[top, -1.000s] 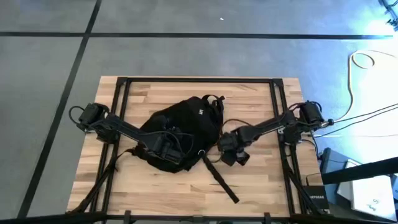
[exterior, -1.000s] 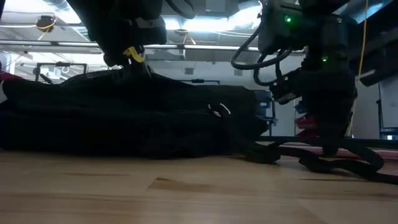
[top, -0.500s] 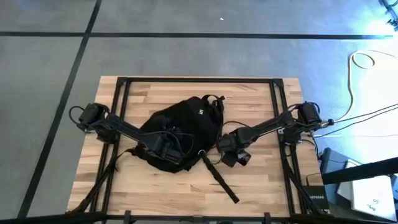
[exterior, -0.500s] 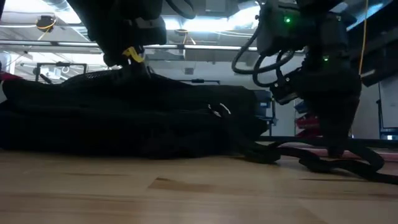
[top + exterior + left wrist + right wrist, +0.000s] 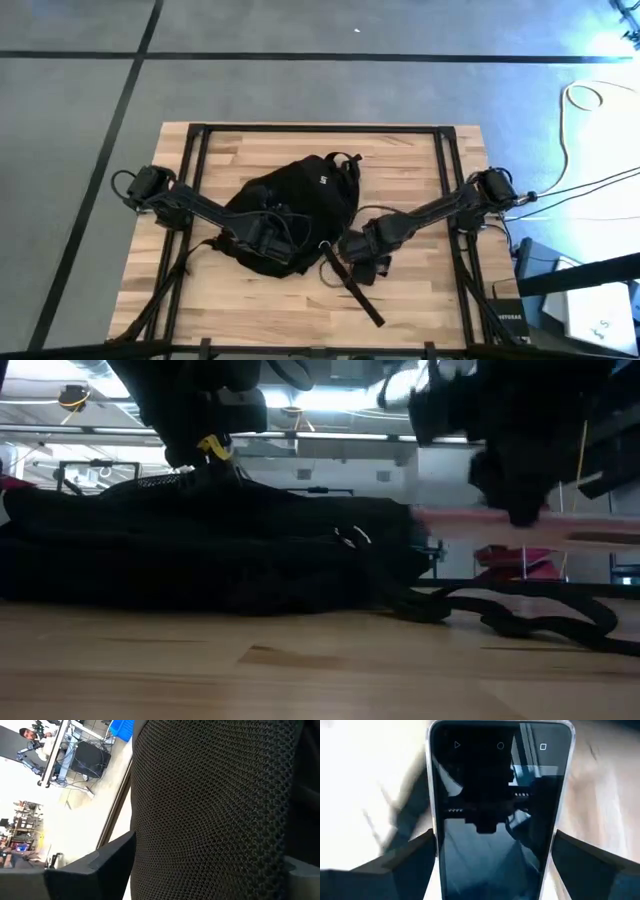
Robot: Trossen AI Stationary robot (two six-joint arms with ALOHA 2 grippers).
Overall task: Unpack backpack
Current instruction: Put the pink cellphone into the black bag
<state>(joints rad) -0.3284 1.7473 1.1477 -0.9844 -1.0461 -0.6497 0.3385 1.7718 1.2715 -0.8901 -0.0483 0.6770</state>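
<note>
The black backpack (image 5: 298, 205) lies flat on the wooden table, and its long strap (image 5: 352, 288) trails toward the near edge. My left gripper (image 5: 266, 236) sits on the backpack's near part, with black mesh fabric (image 5: 210, 805) filling the space between its fingers. My right gripper (image 5: 360, 252) hovers just right of the backpack, above the strap. It is shut on a phone (image 5: 495, 805) with a dark screen and a silver rim. In the low view the phone shows as a pinkish level slab (image 5: 500, 525). My left gripper comes from above onto the backpack's mesh panel (image 5: 150, 845), which is pinched between the two fingers. The backpack stays lying on the table. My right gripper pinches the phone's two long edges (image 5: 434, 850) between its two fingers, which point down and lie across it. The phone lies level, screen up, clear of the table and the strap (image 5: 520, 610).
Black frame rails (image 5: 190, 180) run along the table's left and right sides. Bare wood (image 5: 430, 300) lies open near the front right. Cables and boxes (image 5: 590, 310) sit on the floor beyond the right edge.
My right gripper has gone up and toward the table's left and near edges, carrying the phone from table level beside the strap to well above it. The backpack and my left gripper have kept still.
</note>
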